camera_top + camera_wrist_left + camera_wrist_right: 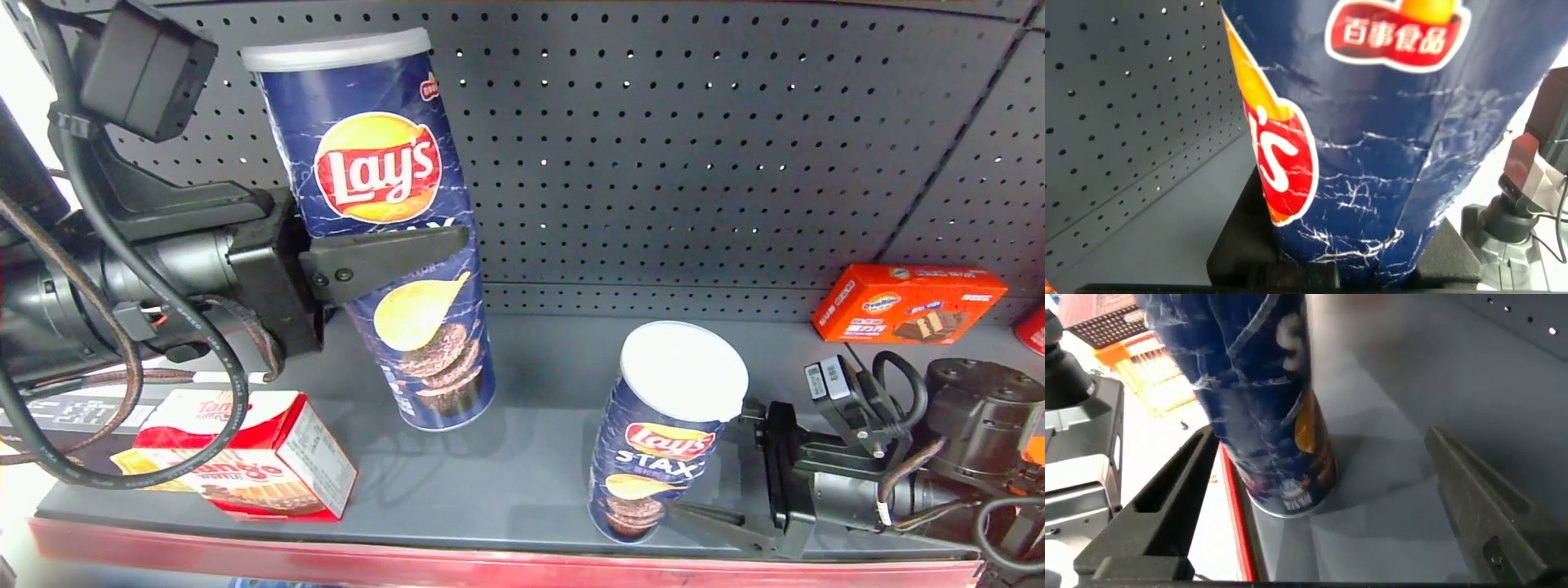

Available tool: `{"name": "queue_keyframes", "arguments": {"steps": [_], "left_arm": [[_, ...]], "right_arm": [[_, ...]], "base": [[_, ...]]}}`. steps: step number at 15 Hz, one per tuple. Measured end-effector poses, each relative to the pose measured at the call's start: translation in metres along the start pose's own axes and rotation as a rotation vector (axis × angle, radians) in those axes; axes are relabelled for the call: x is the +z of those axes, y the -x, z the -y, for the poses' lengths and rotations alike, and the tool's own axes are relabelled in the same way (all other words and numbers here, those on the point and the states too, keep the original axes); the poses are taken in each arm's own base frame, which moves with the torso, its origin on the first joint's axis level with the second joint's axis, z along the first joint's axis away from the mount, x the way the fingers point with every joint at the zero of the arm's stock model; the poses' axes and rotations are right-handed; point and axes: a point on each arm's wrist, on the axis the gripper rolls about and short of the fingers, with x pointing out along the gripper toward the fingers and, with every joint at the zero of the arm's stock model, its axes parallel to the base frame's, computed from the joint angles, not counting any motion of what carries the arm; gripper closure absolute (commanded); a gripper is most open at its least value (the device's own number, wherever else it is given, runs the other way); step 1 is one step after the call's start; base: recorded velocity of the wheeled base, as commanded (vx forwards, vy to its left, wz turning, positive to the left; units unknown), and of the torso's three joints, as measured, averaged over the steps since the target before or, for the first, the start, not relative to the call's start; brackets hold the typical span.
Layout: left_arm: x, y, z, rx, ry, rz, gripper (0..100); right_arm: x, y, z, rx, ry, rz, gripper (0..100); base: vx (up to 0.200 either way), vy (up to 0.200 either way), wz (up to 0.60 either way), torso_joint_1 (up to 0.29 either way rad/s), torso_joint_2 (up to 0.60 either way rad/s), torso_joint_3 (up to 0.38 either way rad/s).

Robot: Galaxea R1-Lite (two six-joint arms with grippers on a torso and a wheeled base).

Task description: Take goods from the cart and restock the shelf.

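Your left claw (392, 253) is clamped on a can (367, 188) about halfway up its length. One finger lies across the front and the other is hidden behind. The can hangs tilted, lid leaning towards the pegboard (653, 163) and base towards you, over the left half of the shelf (539, 457). Its base looks just clear of the deck, though contact is hard to rule out. In the left wrist view the can wall sits tight against the claw's body.

Your right claw (709, 467) is spread wide around the second can (661, 441), one finger on each side. In the right wrist view that can (1278, 433) is much nearer one finger than the other, and I cannot tell if it touches. It stands on the shelf close to the red front lip, leaning a little.

Further out, a red box (261, 465) lies at the front left, near the hanging can. An orange box (906, 302) sits at the back right.

As I read it, one can is delivered and needs only the right claw drawn clear, perhaps after a nudge back from the lip. The other is at the shelf but not yet placed: you have to right it, lower it and let go. How much stock is left to fetch I cannot tell.
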Motion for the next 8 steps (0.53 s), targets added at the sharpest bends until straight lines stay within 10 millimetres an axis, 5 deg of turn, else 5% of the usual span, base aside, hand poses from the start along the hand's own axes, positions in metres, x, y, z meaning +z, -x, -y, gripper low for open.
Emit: {"name": "queue_keyframes", "arguments": {"steps": [5, 8], "left_arm": [[0.004, 0.005, 0.005, -0.001, -0.010, 0.012, 100], [0.002, 0.008, 0.009, -0.004, -0.010, 0.012, 100]], "right_arm": [[0.003, 0.010, -0.006, -0.011, 0.016, 0.004, 0], [0.022, 0.027, -0.020, -0.020, 0.054, 0.045, 0]], "base": [[0.000, 0.000, 0.00, 0.000, 0.00, 0.000], [0.000, 0.000, 0.00, 0.000, 0.00, 0.000]]}}
